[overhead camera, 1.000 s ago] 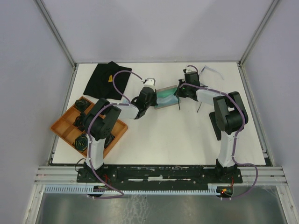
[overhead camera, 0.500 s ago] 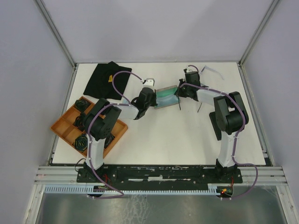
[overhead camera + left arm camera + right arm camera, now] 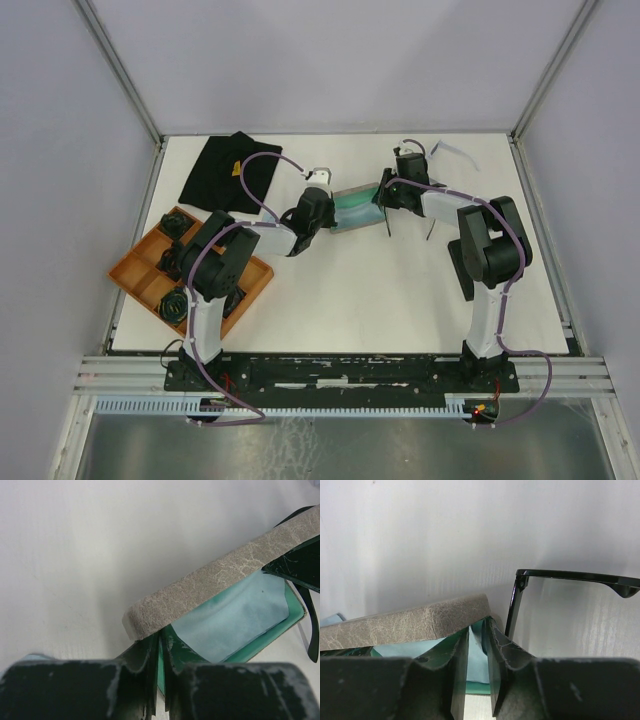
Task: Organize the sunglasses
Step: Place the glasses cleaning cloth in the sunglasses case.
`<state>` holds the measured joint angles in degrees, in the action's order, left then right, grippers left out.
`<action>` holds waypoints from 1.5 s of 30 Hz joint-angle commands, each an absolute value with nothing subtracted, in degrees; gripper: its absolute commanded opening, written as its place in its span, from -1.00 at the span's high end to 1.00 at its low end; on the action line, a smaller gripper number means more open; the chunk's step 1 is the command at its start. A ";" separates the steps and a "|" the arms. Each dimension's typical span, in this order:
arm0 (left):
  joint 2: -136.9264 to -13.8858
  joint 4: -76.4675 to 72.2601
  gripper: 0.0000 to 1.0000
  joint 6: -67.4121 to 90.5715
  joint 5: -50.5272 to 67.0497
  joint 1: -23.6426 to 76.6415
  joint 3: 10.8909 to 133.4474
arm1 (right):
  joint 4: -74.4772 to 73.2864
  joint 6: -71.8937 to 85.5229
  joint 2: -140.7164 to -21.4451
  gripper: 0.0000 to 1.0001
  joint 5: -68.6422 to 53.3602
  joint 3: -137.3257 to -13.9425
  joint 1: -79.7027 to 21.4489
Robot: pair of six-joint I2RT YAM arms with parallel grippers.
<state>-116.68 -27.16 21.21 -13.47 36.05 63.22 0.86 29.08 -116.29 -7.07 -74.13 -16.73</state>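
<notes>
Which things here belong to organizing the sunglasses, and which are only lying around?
For the job: black sunglasses, pale-framed sunglasses, open grey case with blue cloth inside.
Lying about: black cloth, orange tray.

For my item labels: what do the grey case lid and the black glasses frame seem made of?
Grey case lid: probably faux leather, matte, with fine pale crackle lines. Black glasses frame: likely hard plastic, smooth and slightly glossy, with a hinge at the corner.
</notes>
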 commanded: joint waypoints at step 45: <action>-96.65 -27.57 -0.19 25.53 -17.56 35.54 48.47 | -2.40 25.94 -106.92 -0.04 -5.92 -69.79 -15.56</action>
